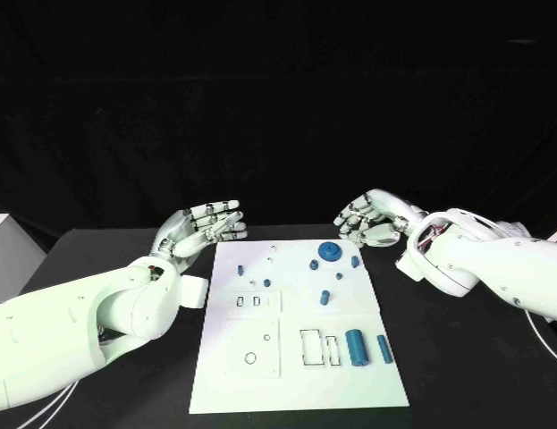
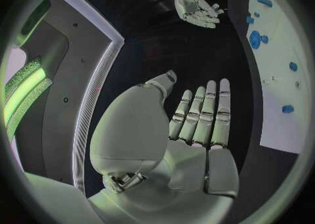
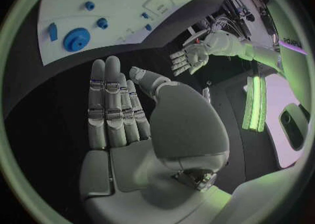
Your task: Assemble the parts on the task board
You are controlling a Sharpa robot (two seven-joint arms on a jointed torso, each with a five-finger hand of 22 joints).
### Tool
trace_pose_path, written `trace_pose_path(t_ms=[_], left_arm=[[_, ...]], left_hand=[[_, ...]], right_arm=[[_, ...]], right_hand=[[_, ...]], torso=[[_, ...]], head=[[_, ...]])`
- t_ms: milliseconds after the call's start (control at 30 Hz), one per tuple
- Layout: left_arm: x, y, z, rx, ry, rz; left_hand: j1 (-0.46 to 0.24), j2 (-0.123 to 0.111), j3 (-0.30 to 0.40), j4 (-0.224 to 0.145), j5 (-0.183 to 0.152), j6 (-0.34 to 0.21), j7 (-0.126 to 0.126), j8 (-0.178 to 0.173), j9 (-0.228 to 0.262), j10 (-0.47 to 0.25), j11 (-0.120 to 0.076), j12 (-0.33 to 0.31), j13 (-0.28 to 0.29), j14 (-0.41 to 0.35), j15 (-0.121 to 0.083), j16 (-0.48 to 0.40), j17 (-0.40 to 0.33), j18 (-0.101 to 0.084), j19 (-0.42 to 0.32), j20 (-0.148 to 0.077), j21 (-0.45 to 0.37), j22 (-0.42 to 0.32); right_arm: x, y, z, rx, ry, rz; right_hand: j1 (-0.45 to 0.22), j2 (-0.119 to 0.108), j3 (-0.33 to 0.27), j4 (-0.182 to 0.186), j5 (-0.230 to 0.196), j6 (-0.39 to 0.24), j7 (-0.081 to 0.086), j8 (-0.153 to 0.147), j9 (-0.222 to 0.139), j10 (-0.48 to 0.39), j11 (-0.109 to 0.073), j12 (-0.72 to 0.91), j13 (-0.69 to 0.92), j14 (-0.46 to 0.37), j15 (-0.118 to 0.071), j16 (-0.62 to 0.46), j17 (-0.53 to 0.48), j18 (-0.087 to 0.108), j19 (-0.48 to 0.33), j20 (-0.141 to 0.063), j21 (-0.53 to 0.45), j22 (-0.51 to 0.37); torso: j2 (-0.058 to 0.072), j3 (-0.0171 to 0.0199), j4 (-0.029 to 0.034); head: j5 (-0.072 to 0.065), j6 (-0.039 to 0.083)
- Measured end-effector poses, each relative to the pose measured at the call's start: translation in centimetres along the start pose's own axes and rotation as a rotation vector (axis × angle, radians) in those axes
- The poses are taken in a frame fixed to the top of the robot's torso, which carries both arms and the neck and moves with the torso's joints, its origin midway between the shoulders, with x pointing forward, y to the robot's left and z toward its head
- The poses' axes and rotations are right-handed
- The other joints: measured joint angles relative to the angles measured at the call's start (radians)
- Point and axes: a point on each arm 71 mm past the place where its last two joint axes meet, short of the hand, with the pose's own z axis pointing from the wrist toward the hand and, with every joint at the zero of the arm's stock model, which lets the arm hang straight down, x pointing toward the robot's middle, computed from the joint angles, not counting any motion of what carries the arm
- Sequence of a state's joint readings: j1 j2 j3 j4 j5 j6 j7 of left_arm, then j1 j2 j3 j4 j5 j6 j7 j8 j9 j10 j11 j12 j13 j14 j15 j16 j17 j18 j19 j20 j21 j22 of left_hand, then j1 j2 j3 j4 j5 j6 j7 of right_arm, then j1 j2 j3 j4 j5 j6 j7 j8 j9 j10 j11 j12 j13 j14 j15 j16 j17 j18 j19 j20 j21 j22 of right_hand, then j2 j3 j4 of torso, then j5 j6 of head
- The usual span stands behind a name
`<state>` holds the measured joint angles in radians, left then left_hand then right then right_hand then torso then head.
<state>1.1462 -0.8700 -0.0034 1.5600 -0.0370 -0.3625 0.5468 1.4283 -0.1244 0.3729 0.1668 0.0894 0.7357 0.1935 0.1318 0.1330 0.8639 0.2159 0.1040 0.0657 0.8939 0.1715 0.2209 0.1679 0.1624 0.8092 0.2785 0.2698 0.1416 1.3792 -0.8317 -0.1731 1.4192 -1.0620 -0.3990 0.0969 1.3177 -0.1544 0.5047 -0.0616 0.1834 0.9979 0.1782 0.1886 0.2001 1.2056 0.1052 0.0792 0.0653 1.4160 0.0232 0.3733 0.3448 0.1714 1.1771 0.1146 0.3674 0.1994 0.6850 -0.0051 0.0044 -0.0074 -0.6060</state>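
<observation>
My left hand (image 1: 201, 228) and my right hand (image 1: 375, 219) hover above the far end of the desk (image 1: 485, 357), one off each far corner of the task board (image 1: 298, 389). Both are empty, their fingers (image 2: 210, 111) extended and slightly apart, palms turned roughly toward each other. I judge this a ready posture: neither hand touches a part, so assembly is not yet begun, and holding them outside the board keeps the parts unobstructed from above.

The board lies lengthwise in the middle of the desk, between my arms. Parts on it, counted from the head view: one large blue disc (image 1: 331, 251) near the far edge; one smaller round piece (image 1: 354, 262) just beside it; two long cylinders, the thicker (image 1: 354, 347) and the thinner (image 1: 385, 349), lying side by side near the rectangular recesses (image 1: 312, 347) at the near end; and about six small pegs (image 1: 326, 297) scattered over the far half. The smallest are too fine to count with certainty. The recesses stand empty, presumably awaiting the cylinders.
</observation>
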Motion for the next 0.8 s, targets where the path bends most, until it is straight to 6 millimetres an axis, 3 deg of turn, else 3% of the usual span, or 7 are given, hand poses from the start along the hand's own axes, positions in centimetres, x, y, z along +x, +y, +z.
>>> trace_pose_path(t_ms=[100, 233, 400, 533, 567, 667, 800], left_arm=[[0.1, -0.5, -0.3, 0.007, 0.014, -0.006], [0.2, -0.9, -0.5, 0.012, 0.028, -0.012], [0.4, -1.2, -0.8, 0.014, 0.045, -0.020], [0.6, -1.4, -0.8, 0.015, 0.056, -0.025], [0.6, -1.4, -0.8, 0.015, 0.059, -0.027], [0.7, -1.5, -0.9, 0.014, 0.065, -0.029], [0.9, -1.7, -0.9, 0.014, 0.077, -0.035]], left_hand=[[0.000, 0.000, 0.004, -0.004, 0.000, 0.001, 0.001, 0.000, 0.000, 0.001, -0.001, 0.000, 0.000, 0.008, -0.002, 0.004, 0.009, 0.000, 0.008, -0.001, 0.011, 0.006], [-0.005, -0.005, 0.014, -0.008, 0.000, 0.003, -0.001, 0.000, 0.000, 0.005, -0.005, 0.000, 0.000, 0.025, -0.007, 0.017, 0.019, 0.000, 0.026, -0.007, 0.029, 0.014], [-0.019, -0.012, 0.027, -0.022, 0.000, 0.015, 0.001, 0.006, 0.002, 0.010, -0.010, 0.004, 0.000, 0.059, -0.018, 0.058, 0.054, 0.000, 0.051, -0.023, 0.080, 0.040], [-0.032, -0.010, 0.034, -0.029, 0.000, 0.024, 0.003, 0.011, 0.003, 0.014, -0.014, 0.004, 0.000, 0.075, -0.025, 0.092, 0.083, -0.001, 0.069, -0.033, 0.124, 0.063], [-0.032, -0.010, 0.035, -0.029, 0.000, 0.024, 0.003, 0.012, 0.004, 0.014, -0.014, 0.004, 0.000, 0.075, -0.025, 0.100, 0.090, -0.001, 0.069, -0.033, 0.132, 0.069], [-0.032, -0.011, 0.039, -0.033, 0.000, 0.033, 0.005, 0.012, 0.004, 0.018, -0.017, 0.004, 0.000, 0.078, -0.028, 0.116, 0.102, -0.001, 0.073, -0.037, 0.151, 0.079], [-0.040, -0.011, 0.045, -0.040, 0.000, 0.033, 0.005, 0.012, 0.004, 0.018, -0.017, 0.004, 0.000, 0.082, -0.032, 0.156, 0.133, -0.001, 0.076, -0.040, 0.198, 0.108]], right_arm=[[0.3, 0.2, 0.4, 0.007, 0.019, -0.071], [0.7, 0.7, 1.0, 0.008, 0.040, -0.159], [1.3, 1.3, 1.8, 0.008, 0.050, -0.258], [1.6, 1.7, 2.4, 0.002, 0.050, -0.316], [1.7, 1.8, 2.5, 0.000, 0.051, -0.327], [2.0, 2.1, 2.8, -0.006, 0.053, -0.353], [2.5, 2.4, 3.3, -0.008, 0.059, -0.384]], right_hand=[[0.000, 0.000, -0.009, 0.004, 0.000, 0.023, -0.013, 0.004, 0.001, 0.034, -0.015, -0.008, 0.003, 0.044, -0.020, 0.121, 0.104, 0.000, 0.048, -0.024, 0.095, 0.064], [0.006, -0.006, 0.006, 0.016, 0.000, 0.025, -0.015, -0.013, 0.005, 0.039, -0.017, -0.012, 0.003, 0.046, -0.021, 0.292, 0.253, 0.000, 0.041, -0.031, 0.200, 0.147], [-0.004, -0.034, 0.040, 0.030, 0.000, 0.025, -0.015, -0.024, 0.014, 0.028, -0.015, -0.012, 0.003, 0.046, -0.021, 0.649, 0.584, 0.000, 0.043, -0.032, 0.301, 0.236], [-0.008, -0.050, 0.064, 0.038, 0.000, 0.022, -0.013, -0.024, 0.026, 0.020, -0.010, -0.012, 0.003, 0.046, -0.022, 0.865, 0.795, -0.014, 0.107, -0.027, 0.503, 0.474], [-0.008, -0.050, 0.067, 0.041, 0.000, 0.020, -0.015, -0.024, 0.029, 0.020, -0.010, -0.012, 0.004, 0.046, -0.021, 0.906, 0.838, -0.027, 0.124, -0.026, 0.551, 0.532], [-0.008, -0.061, 0.074, 0.042, -0.005, 0.018, -0.015, -0.024, 0.035, 0.012, -0.013, -0.012, 0.004, 0.049, -0.018, 0.969, 0.905, -0.032, 0.148, -0.024, 0.630, 0.628], [-0.008, -0.060, 0.077, 0.043, -0.017, 0.014, -0.019, -0.024, 0.039, 0.007, -0.012, -0.012, 0.004, 0.049, -0.018, 0.985, 0.919, -0.032, 0.148, -0.023, 0.654, 0.660]], torso=[[0.014, -0.0002, 0.0008], [0.029, -0.0002, 0.0042], [0.044, -0.0008, 0.0119], [0.053, -0.0022, 0.0180], [0.055, -0.0027, 0.0190], [0.059, -0.0039, 0.0213], [0.065, -0.0063, 0.0243]], head=[[-0.001, 0.005], [-0.004, 0.006], [-0.007, 0.009], [-0.012, 0.006], [-0.014, 0.005], [-0.016, 0.005], [-0.024, 0.005]])
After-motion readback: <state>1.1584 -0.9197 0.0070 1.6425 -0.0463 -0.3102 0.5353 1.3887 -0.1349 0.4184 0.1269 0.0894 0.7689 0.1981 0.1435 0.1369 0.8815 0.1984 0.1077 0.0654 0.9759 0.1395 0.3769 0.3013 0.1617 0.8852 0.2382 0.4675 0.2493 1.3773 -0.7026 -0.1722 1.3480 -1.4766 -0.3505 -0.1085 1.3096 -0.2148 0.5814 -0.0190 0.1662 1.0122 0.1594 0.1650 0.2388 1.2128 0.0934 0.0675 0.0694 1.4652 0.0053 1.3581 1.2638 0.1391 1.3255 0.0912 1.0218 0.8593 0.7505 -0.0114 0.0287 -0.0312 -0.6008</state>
